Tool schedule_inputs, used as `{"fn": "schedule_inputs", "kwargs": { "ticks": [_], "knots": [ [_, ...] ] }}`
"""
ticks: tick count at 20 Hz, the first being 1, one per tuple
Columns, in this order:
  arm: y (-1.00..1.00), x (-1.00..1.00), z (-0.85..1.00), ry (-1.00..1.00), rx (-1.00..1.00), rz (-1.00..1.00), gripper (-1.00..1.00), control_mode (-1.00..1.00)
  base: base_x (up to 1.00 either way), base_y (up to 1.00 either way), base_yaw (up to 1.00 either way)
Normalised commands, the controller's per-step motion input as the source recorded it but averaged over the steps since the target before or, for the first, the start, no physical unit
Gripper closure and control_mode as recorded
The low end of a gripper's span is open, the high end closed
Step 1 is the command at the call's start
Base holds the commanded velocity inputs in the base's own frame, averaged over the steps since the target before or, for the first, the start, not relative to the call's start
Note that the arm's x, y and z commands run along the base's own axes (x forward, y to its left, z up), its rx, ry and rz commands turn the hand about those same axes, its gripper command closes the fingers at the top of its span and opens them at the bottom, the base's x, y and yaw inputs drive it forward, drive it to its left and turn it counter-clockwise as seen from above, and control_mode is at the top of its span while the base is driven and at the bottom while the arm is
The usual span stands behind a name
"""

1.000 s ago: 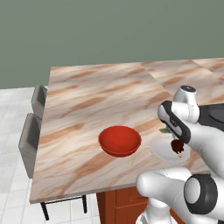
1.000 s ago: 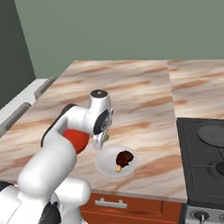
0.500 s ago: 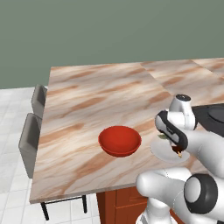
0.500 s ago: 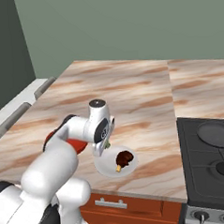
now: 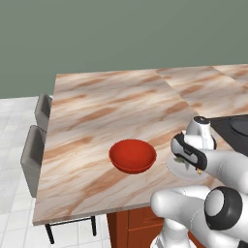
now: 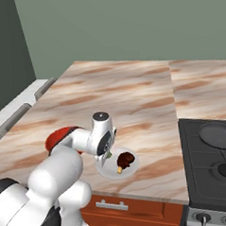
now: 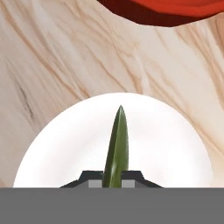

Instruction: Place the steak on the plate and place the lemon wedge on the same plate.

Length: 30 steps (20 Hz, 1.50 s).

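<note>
gripper (image 7: 113, 178) is clenched on the lemon wedge (image 7: 116, 148), which stands out between the two dark finger tips as a narrow dark green sliver. in the hand view the wedge sits directly over the plate (image 7: 175, 148), whose white disc lies beneath it; whether the wedge touches the plate surface cannot be told.

the plate (image 6: 109, 171) rests on the counter (image 6: 132, 94) close to its near edge, just beside the black stove top (image 6: 208, 161). the steak (image 6: 125, 159) lies on the plate, toward the side nearer the stove top, with its orange-tan bit pointing at the near edge. in the right base view the wedge (image 6: 108, 155) shows as a small green fleck under the hand, at the opposite side of the plate from the steak.

a red bowl (image 5: 132, 156) stands on the counter near the plate, on the side away from the stove top, apart from it.

the counter surface is marble-patterned in tan and cream. a grey-green wall (image 5: 121, 34) rises behind the far edge. two grey chairs (image 5: 34, 150) stand along the counter's left edge on a pale tiled floor (image 5: 12, 193).
</note>
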Motion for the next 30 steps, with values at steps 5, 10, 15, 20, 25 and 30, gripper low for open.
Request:
{"fn": "schedule_inputs", "kwargs": {
  "ticks": [5, 10, 15, 20, 25, 30],
  "knots": [
    [0.00, 0.00, -0.28, 0.00, 0.02, 0.00, 1.00, -1.00, 0.00, 0.00, 0.00],
    [0.00, 0.00, -0.18, 0.00, 0.02, 0.00, 1.00, -1.00, 0.00, 0.00, 0.00],
    [0.00, 0.00, -0.06, 0.00, 0.00, 0.00, -1.00, -1.00, 0.00, 0.00, 0.00],
    [0.00, 0.00, 0.00, 0.00, 0.00, 0.00, -1.00, -1.00, 0.00, 0.00, 0.00],
    [0.00, 0.00, 0.10, 0.00, 0.00, 0.00, -1.00, -1.00, 0.00, 0.00, 0.00],
    [0.00, 0.00, 0.66, 0.00, 0.00, -0.01, -1.00, -1.00, 0.00, 0.00, 0.00]
  ]
}}
